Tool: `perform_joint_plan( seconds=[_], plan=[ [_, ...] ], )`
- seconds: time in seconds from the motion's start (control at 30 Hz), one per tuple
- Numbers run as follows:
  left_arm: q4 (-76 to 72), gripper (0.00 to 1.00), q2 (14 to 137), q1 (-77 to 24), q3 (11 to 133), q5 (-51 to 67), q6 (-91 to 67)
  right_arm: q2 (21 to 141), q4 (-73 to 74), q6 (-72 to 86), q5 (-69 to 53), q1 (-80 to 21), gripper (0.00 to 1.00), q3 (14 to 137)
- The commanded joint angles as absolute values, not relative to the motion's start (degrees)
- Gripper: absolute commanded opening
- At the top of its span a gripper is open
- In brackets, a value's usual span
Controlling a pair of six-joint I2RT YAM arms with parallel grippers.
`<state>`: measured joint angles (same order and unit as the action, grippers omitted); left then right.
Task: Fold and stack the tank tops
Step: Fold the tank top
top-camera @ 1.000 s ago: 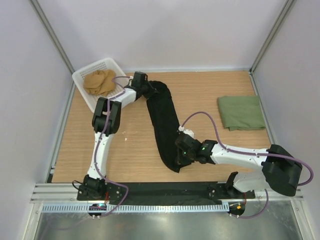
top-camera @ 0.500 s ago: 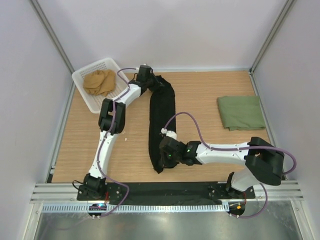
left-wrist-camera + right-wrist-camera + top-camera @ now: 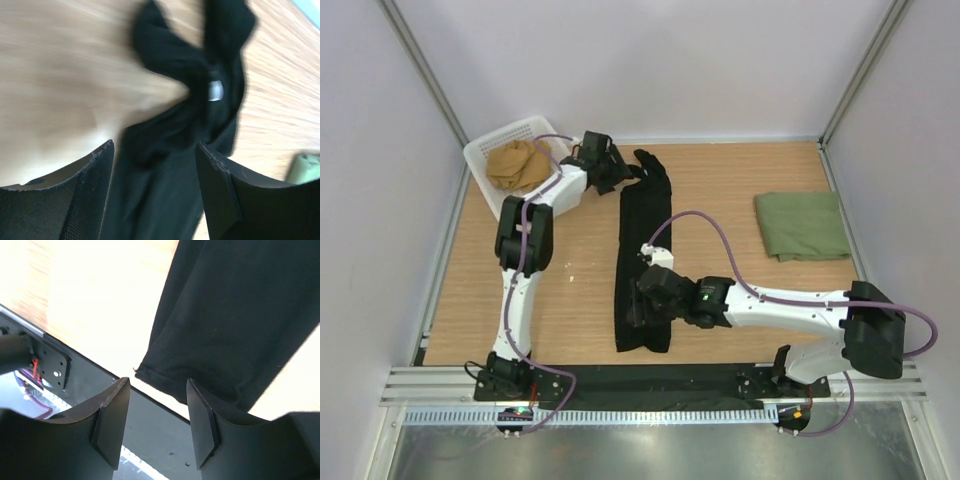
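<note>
The black tank top (image 3: 642, 225) lies flat on the wooden table as a long narrow strip, running from the back centre to the near edge. Its bunched straps (image 3: 170, 55) and a white label show in the left wrist view. My left gripper (image 3: 626, 177) hovers open just above that strap end (image 3: 154, 147), gripping nothing. My right gripper (image 3: 640, 312) is open over the bottom hem (image 3: 240, 315), its fingers (image 3: 112, 425) apart with nothing between them (image 3: 157, 382). The olive green tank top (image 3: 803, 225) lies folded at the right.
A white mesh basket (image 3: 480, 152) stands at the back left corner with a tan cloth (image 3: 517, 165) in it. A black rail (image 3: 650, 382) runs along the table's near edge. Walls and metal frame posts close in three sides.
Both grippers have opened and let go of the black top, which now lies straighter and further left. The left gripper drew back to the left, and the right one shifted left.
</note>
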<state>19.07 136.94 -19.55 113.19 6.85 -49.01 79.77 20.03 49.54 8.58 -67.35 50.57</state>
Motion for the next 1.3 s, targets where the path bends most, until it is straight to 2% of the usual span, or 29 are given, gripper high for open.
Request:
perform_joint_plan(
  seconds=[0.0, 0.07, 0.2, 0.33, 0.47, 0.53, 0.63, 0.8, 0.83, 0.87, 0.93, 1.03, 1.07, 1.27],
  plan=[
    [26.2, 0.68, 127.4, -16.6, 108.5, -6.0, -46.1, 76.5, 23.1, 48.2, 13.2, -66.9, 0.55, 52.6],
    [27.9, 0.69, 125.1, -15.0, 105.2, -8.9, -43.7, 75.3, 24.1, 47.9, 14.2, -66.7, 0.56, 52.5],
    [30.1, 0.69, 123.8, -10.2, 101.9, -7.4, -42.1, 73.4, 26.4, 46.6, 16.7, -64.7, 0.58, 52.2],
    [29.7, 0.70, 121.5, -7.7, 98.0, -6.2, -41.4, 72.2, 27.9, 44.1, 15.5, -57.2, 0.58, 51.9],
    [28.7, 0.76, 118.0, -8.3, 95.2, -1.9, -40.4, 72.8, 26.3, 39.7, 11.5, -47.8, 0.58, 51.5],
    [27.3, 0.84, 114.3, -9.4, 92.8, -1.9, -39.7, 74.8, 25.6, 36.8, 10.0, -44.1, 0.58, 53.1],
    [24.6, 0.87, 109.4, -10.9, 88.8, -1.4, -38.2, 79.0, 22.6, 33.8, 6.3, -37.8, 0.58, 56.2],
    [22.3, 0.86, 104.2, -13.1, 82.6, 2.6, -38.8, 88.1, 17.2, 32.2, -3.0, -28.2, 0.58, 62.4],
    [20.0, 0.86, 102.8, -13.4, 81.3, 5.5, -39.3, 89.7, 14.3, 32.3, -4.8, -27.1, 0.54, 63.1],
    [18.1, 0.84, 102.5, -13.5, 80.0, 7.1, -39.8, 93.4, 12.5, 32.4, -6.5, -26.0, 0.45, 63.8],
    [13.4, 0.82, 102.2, -13.9, 76.6, 9.7, -41.5, 97.7, 10.5, 32.7, -9.7, -23.6, 0.44, 67.6],
    [9.2, 0.78, 103.6, -14.6, 75.1, 13.4, -42.4, 105.9, 9.6, 32.3, -11.9, -22.2, 0.45, 74.0],
    [8.4, 0.77, 105.0, -14.8, 75.2, 15.1, -42.5, 109.5, 8.8, 32.6, -12.9, -21.7, 0.48, 75.2],
    [4.2, 0.71, 111.6, -15.1, 79.4, 20.6, -43.6, 118.6, 5.4, 33.9, -16.3, -19.5, 0.54, 83.1]
  ],
)
